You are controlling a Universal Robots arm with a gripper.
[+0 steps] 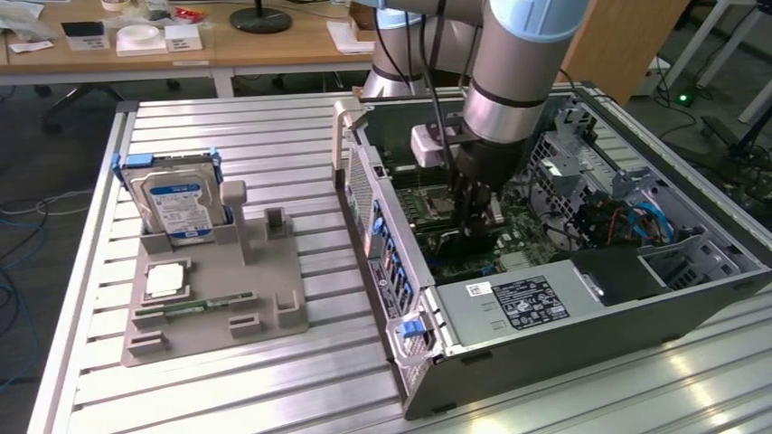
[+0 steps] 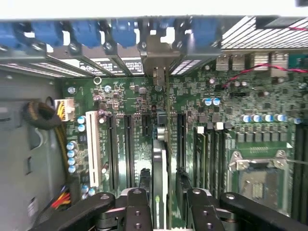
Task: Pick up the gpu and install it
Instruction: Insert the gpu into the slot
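Observation:
The gpu (image 2: 160,159) stands on edge in a slot of the green motherboard (image 2: 120,101), seen edge-on as a thin dark card. Its silver bracket (image 2: 155,53) sits against the case's rear slot openings. My gripper (image 2: 166,211) straddles the card's near end with black fingers (image 2: 137,211) on either side. One finger is close against the card and a narrow gap shows at the other, so the gripper looks open. In the exterior view the gripper (image 1: 473,221) reaches straight down inside the open computer case (image 1: 567,307), above the motherboard.
A grey fixture (image 1: 217,298) on the slatted metal table holds a silver hard drive (image 1: 181,208), a green memory stick (image 1: 193,307) and a square chip (image 1: 163,280). Inside the case are a CPU socket (image 2: 257,178), cable bundles (image 2: 41,115) and the power supply (image 1: 527,303).

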